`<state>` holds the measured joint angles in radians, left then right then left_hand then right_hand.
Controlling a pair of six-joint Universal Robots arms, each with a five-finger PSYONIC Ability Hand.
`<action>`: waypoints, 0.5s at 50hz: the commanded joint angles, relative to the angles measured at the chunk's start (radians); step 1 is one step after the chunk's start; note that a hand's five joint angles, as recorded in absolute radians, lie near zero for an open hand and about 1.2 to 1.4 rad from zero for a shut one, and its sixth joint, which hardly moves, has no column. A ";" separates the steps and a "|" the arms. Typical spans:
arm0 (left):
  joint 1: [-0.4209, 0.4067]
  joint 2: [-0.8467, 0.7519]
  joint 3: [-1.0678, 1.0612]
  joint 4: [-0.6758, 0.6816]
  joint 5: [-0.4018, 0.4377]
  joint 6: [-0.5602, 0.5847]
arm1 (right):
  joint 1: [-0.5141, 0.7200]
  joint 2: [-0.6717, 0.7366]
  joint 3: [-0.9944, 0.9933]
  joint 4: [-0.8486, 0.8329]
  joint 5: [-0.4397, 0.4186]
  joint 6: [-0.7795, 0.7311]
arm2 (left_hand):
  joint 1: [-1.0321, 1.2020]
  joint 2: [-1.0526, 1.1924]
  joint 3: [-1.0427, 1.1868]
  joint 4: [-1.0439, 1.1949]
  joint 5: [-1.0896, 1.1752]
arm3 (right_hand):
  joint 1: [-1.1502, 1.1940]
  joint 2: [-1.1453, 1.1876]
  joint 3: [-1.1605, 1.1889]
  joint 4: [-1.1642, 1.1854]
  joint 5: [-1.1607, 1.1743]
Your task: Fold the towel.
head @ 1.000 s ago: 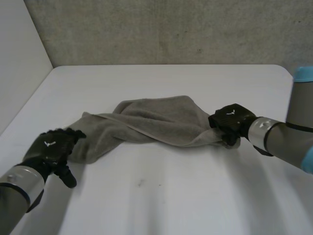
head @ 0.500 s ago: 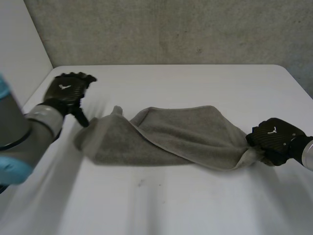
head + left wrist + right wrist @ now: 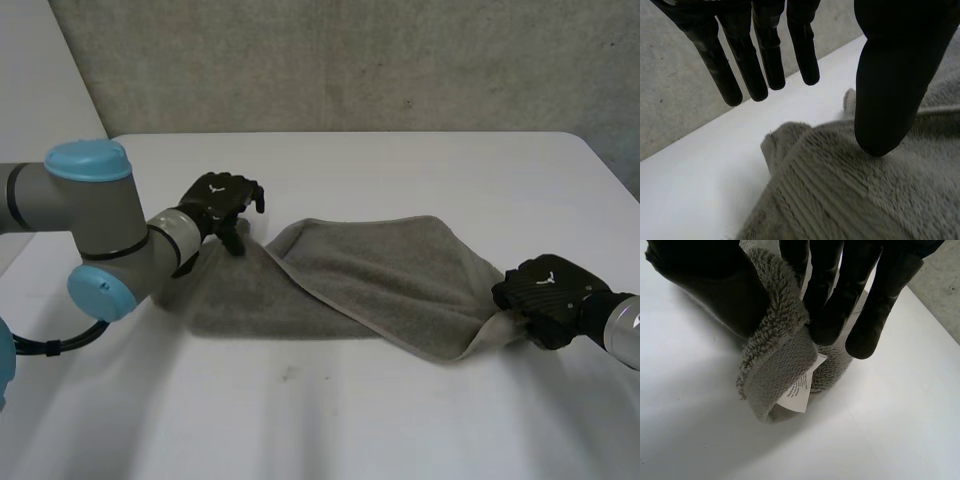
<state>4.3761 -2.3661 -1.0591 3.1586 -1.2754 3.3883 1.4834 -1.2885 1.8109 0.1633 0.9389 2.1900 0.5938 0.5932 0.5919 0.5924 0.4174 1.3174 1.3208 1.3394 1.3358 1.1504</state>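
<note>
Head view showed me the grey terry towel (image 3: 370, 275) lying in a long, rumpled band across the middle of the white table (image 3: 400, 410). One hemmed edge ran diagonally over it, so it was twisted rather than flat. I judged the folding had barely begun: no neat fold was made, and the cloth needed spreading out first.

The left hand (image 3: 222, 203) sat at the towel's far left corner. In the left wrist view its fingers (image 3: 765, 65) were straight and slightly spread, clear of the cloth. Only the thumb tip came down onto the towel (image 3: 850, 200), so nothing was gripped there.

The right hand (image 3: 545, 290) was at the opposite end. In the right wrist view its fingers (image 3: 880, 305) and thumb pinched the bunched corner of the towel (image 3: 775, 355), and a white care label (image 3: 799, 390) hung out below.

A grey rough wall (image 3: 350, 60) stood behind the table, well apart from the work. As I read it, the obstacles were the towel's own twist and the bulky left arm (image 3: 110, 220) lying over its left end.
</note>
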 commanded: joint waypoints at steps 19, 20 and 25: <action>-0.003 -0.033 -0.062 -0.012 -0.036 0.092 | 0.001 0.011 -0.021 -0.011 0.012 0.002 | 0.728 0.729 0.730 0.729 0.730 | 0.079 0.075 0.057 0.060 0.071; -0.003 -0.033 -0.062 -0.012 -0.036 0.092 | 0.001 0.011 -0.021 -0.011 0.012 0.002 | 0.729 0.730 0.731 0.731 0.731 | 0.079 0.075 0.057 0.060 0.071; -0.003 0.105 -0.126 -0.009 -0.100 0.085 | 0.003 -0.006 -0.062 -0.010 0.043 0.068 | 0.802 0.803 0.804 0.804 0.804 | 0.079 0.075 0.057 0.060 0.071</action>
<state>4.3725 -2.3781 -1.1271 3.1472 -1.3233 3.4807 1.4852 -1.2801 1.7852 0.1518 0.9558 2.1992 1.1586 1.1836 1.1798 1.1810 0.9912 1.3176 1.3208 1.3394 1.3358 1.1504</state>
